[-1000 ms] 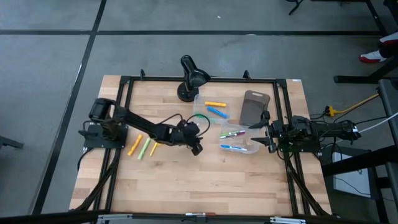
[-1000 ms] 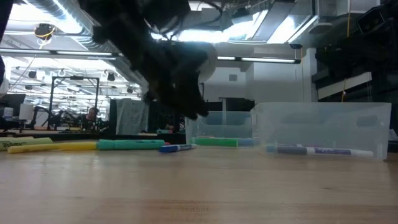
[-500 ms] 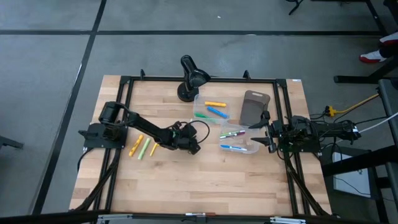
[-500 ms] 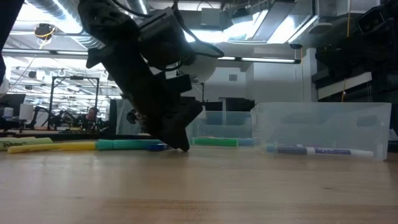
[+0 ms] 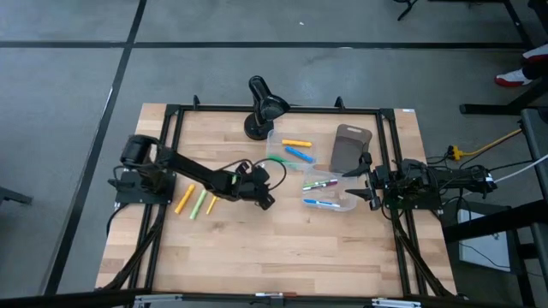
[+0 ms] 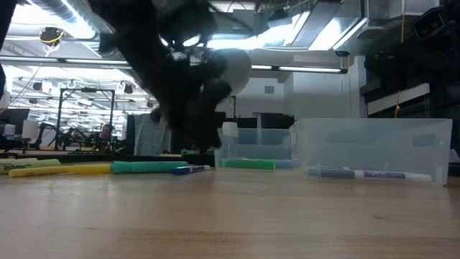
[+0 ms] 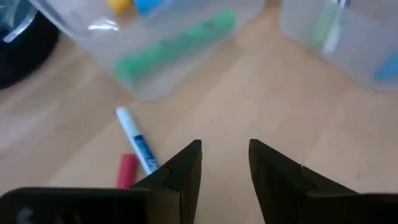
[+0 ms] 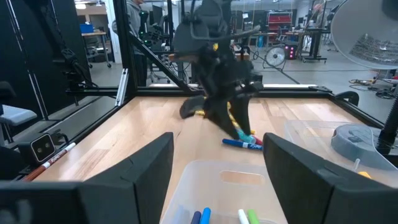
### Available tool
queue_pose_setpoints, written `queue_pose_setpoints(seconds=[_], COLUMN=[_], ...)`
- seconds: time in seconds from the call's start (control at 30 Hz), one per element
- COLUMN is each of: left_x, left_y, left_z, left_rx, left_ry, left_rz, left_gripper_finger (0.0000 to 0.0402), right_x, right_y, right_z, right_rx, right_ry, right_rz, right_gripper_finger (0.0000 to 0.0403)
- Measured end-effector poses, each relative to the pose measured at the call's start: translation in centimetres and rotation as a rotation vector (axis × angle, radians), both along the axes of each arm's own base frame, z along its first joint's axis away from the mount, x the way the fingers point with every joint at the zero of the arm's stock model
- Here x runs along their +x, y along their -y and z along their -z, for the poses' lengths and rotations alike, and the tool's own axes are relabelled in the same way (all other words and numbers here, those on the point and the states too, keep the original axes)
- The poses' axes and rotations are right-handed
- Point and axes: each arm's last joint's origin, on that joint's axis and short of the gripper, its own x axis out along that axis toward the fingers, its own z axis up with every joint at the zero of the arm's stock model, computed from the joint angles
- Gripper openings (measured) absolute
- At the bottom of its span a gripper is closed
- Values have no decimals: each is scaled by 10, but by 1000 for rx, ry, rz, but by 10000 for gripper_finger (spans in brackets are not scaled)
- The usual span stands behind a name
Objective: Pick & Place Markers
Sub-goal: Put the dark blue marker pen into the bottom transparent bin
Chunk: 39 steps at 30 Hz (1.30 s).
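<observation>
My left gripper [image 5: 269, 204] [image 7: 225, 146] hangs open over the table's middle, tilted down, with nothing between its fingers. Just beside it a blue-and-white marker [image 7: 137, 140] [image 6: 191, 170] and a red marker [image 7: 126, 170] lie flat on the wood. Orange [image 5: 184, 199], green [image 5: 199, 203] and yellow [image 5: 211, 204] markers lie to the left under the arm. The far clear bin [image 5: 272, 137] holds yellow, blue and green markers. The near clear bin [image 5: 342, 205] holds green, purple and blue markers. My right gripper [image 5: 366, 184] [image 8: 217, 140] waits open at the right.
A black desk lamp [image 5: 261, 107] stands at the far edge behind the bins. A grey-brown tray [image 5: 349, 147] lies right of the far bin. Black frame rails [image 5: 167, 154] run along the table's sides. Bare wood spreads toward the near edge.
My left gripper dipped down until its fingertips reached the table by the blue marker, then rose again and tipped further downward. It holds nothing. The blue marker has slid a little toward the table's left and still lies flat.
</observation>
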Motion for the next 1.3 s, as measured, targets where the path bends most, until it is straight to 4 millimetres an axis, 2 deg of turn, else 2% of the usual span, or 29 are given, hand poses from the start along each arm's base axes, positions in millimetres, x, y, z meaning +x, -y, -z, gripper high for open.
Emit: queue_pose_setpoints(seconds=[0.17, 0.57, 1.13, 1.3], left_x=[-11, -11, -13, -11], left_y=[-6, -12, -24, -24], left_z=[-11, 10, 12, 24], left_rx=[-33, -147, -178, -183], left_ry=[-19, -95, -119, -143], left_rz=[-75, -112, -156, -174], left_gripper_finger=[126, 118, 106, 106], right_x=[0, 0, 0, 0], right_y=[0, 0, 0, 0], right_z=[0, 0, 0, 0], right_rx=[0, 0, 0, 0], right_ry=[0, 0, 0, 0], right_rz=[0, 0, 0, 0], right_gripper_finger=[244, 244, 244, 244])
